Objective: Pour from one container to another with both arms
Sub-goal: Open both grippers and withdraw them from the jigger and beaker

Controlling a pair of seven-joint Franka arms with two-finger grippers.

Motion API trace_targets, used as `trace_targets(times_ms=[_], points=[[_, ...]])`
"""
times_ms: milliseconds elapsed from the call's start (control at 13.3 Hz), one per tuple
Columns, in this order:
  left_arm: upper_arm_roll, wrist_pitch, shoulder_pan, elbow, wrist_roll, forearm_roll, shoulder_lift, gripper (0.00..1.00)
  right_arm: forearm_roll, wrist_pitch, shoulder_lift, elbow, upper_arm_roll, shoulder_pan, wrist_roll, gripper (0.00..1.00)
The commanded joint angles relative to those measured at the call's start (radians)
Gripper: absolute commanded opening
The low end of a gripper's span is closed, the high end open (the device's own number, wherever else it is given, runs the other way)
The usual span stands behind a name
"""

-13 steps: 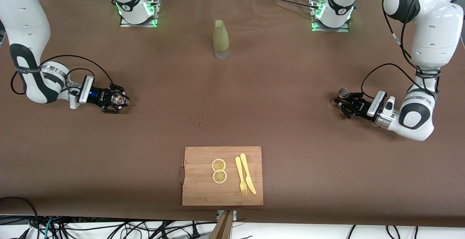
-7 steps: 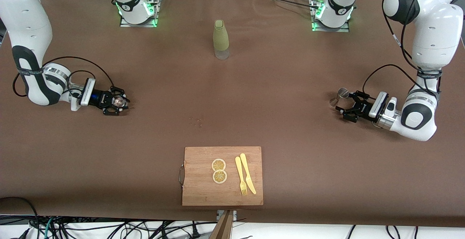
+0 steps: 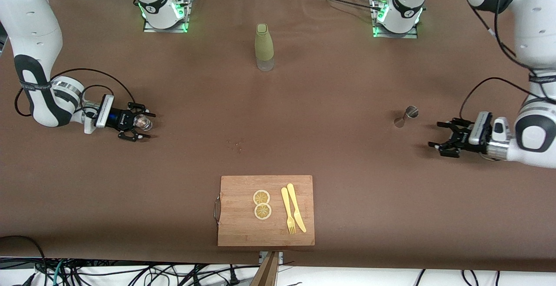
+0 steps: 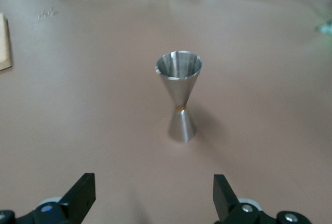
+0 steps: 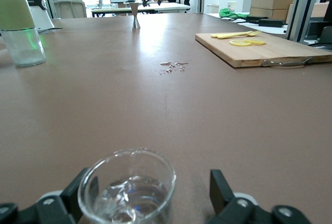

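Observation:
The silvery hourglass jigger (image 3: pixel 406 116) (image 4: pixel 179 97) stands upright on the brown table toward the left arm's end. My left gripper (image 3: pixel 434 134) (image 4: pixel 154 198) is open and apart from it, with bare table between its fingers. The small clear glass cup (image 3: pixel 143 123) (image 5: pixel 127 189) stands toward the right arm's end with some clear liquid in it. My right gripper (image 3: pixel 147 125) (image 5: pixel 153 190) is open around the cup. The cup sits close to one finger (image 5: pixel 85 185), with a gap to the other. The jigger (image 5: pixel 135 15) also shows small in the right wrist view.
An olive-green bottle (image 3: pixel 264 46) (image 5: pixel 18 22) stands mid-table, nearer the arms' bases. A wooden cutting board (image 3: pixel 236 227) with two lemon slices (image 3: pixel 262 204), a yellow fork and a yellow knife (image 3: pixel 293 213) lies at the front edge. Small droplets (image 3: pixel 237 143) dot the middle.
Both grippers have opened. The left one let go of the jigger and drew back toward its own end of the table. The right one released the cup and stays around it.

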Motion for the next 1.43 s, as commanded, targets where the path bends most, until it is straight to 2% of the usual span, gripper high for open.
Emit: trace_targets(times_ms=[0, 300, 601, 751, 901, 1127, 1352], points=[[0.002, 0.059, -0.012, -0.047, 0.065, 0.074, -0.141, 1.00, 0.010, -0.037, -0.004, 0.006, -0.022, 0.005, -0.063, 1.00], [0.000, 0.113, -0.057, -0.055, -0.001, 0.183, -0.309, 1.00, -0.054, -0.060, -0.041, 0.010, -0.067, 0.004, -0.011, 1.00], [0.000, 0.122, -0.081, -0.084, -0.234, 0.278, -0.445, 1.00, -0.113, -0.118, -0.067, 0.017, -0.122, 0.005, 0.032, 1.00], [-0.001, 0.128, -0.106, -0.108, -0.373, 0.336, -0.519, 1.00, -0.175, -0.120, -0.110, 0.017, -0.142, 0.005, 0.088, 1.00], [-0.001, 0.128, -0.138, -0.116, -0.524, 0.395, -0.582, 1.00, -0.235, -0.120, -0.162, 0.038, -0.154, 0.005, 0.200, 1.00], [-0.003, 0.122, -0.193, -0.136, -0.766, 0.468, -0.675, 1.00, -0.341, -0.120, -0.226, 0.153, -0.151, 0.005, 0.460, 1.00], [-0.021, 0.096, -0.244, -0.134, -1.086, 0.556, -0.741, 1.00, -0.464, -0.146, -0.289, 0.268, -0.121, 0.013, 0.772, 1.00]])
